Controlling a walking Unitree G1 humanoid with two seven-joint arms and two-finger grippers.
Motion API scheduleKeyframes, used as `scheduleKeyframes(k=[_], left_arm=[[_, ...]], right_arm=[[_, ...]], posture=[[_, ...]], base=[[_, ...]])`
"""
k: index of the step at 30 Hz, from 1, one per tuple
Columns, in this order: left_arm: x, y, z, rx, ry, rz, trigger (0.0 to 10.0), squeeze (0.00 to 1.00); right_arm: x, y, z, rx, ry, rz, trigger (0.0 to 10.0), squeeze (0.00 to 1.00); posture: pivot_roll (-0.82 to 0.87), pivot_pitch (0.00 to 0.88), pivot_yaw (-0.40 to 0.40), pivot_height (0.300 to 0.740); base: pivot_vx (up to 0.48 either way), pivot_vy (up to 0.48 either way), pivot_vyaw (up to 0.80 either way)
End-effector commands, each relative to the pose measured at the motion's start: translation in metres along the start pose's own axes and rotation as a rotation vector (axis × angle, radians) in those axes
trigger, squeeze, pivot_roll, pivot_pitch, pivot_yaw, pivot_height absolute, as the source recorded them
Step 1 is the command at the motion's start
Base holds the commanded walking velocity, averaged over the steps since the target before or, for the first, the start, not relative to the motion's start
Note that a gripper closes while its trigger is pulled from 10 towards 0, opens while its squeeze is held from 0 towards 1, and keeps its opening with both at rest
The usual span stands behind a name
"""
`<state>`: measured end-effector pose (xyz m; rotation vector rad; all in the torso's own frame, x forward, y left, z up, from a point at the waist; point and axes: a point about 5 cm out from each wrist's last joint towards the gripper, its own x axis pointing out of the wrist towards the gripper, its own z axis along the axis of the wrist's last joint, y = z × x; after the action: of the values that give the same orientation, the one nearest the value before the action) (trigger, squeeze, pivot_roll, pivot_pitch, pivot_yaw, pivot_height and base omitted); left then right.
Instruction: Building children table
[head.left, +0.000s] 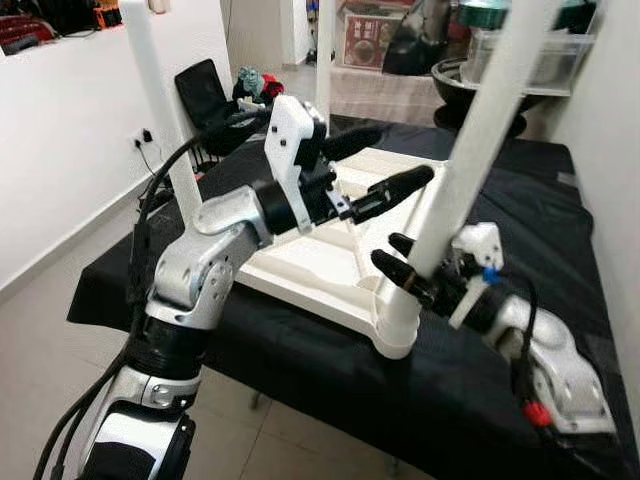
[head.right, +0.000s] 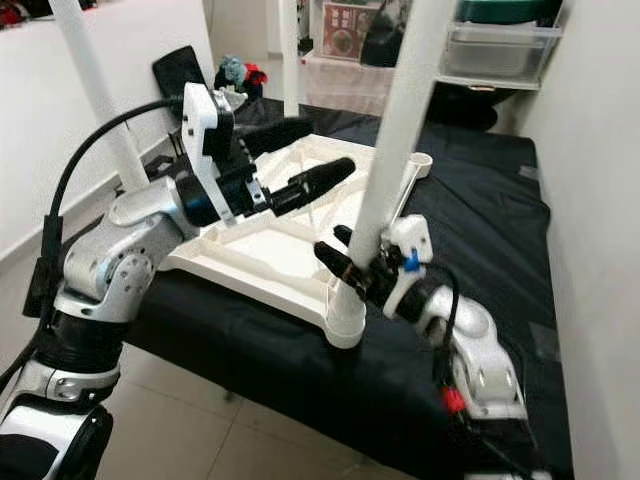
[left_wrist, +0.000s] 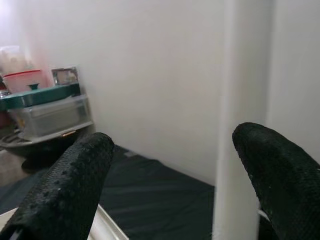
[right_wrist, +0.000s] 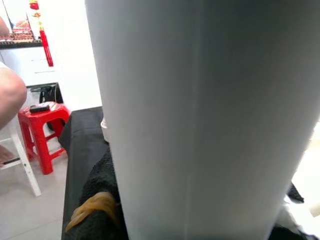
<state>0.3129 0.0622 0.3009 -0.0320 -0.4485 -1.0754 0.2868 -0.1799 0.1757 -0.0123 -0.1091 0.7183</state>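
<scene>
White leg upright in tabletop's near right corner | clamped by right gripper to steady it | left gripper spread wide, empty, above tabletop

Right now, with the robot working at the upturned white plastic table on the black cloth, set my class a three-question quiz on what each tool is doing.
1. True or false: the right tool grips the near white cylindrical table leg.
2. The left tool is: A) shut on a leg, B) open above the upturned white plastic tabletop, C) resting on the black cloth.
3. Fill in: the gripped leg stands in the tabletop's near ____ socket.

Key: 1 true; 2 B; 3 corner.
</scene>
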Motion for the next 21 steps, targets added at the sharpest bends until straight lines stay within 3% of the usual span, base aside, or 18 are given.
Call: scheduleKeyframes(k=[1, 4, 9, 12, 21], left_arm=[[-0.002, -0.001, -0.002, 0.006, 0.015, 0.005, 10.0, 1.0], [0.0, -0.003, -0.003, 0.002, 0.016, 0.003, 10.0, 1.0], [0.001, -0.004, -0.003, -0.001, 0.014, 0.003, 10.0, 1.0], [0.002, -0.006, -0.003, -0.003, 0.013, 0.003, 10.0, 1.0], [0.005, -0.009, -0.004, -0.005, 0.013, -0.008, 10.0, 1.0]], right_arm=[[-0.003, 0.009, -0.023, 0.034, 0.11, -0.013, 0.0, 0.0], [-0.001, 0.023, -0.031, -0.062, 0.222, -0.096, 0.0, 0.0], [0.006, 0.035, -0.034, -0.099, 0.34, -0.207, 0.0, 0.0], [0.006, 0.036, -0.035, -0.077, 0.398, -0.281, 0.0, 0.0], [0.007, 0.032, -0.032, -0.002, 0.39, -0.393, 0.0, 0.0]], posture=[[-0.09, 0.0, 0.01, 0.74], [-0.1, 0.0, 0.01, 0.74], [-0.1, 0.0, 0.008, 0.74], [-0.1, 0.0, 0.004, 0.74], [-0.11, 0.0, -0.001, 0.74]], base=[[0.0, 0.0, 0.0], [0.0, 0.0, 0.0], [0.0, 0.0, 0.0], [0.0, 0.0, 0.0], [0.0, 0.0, 0.0]])
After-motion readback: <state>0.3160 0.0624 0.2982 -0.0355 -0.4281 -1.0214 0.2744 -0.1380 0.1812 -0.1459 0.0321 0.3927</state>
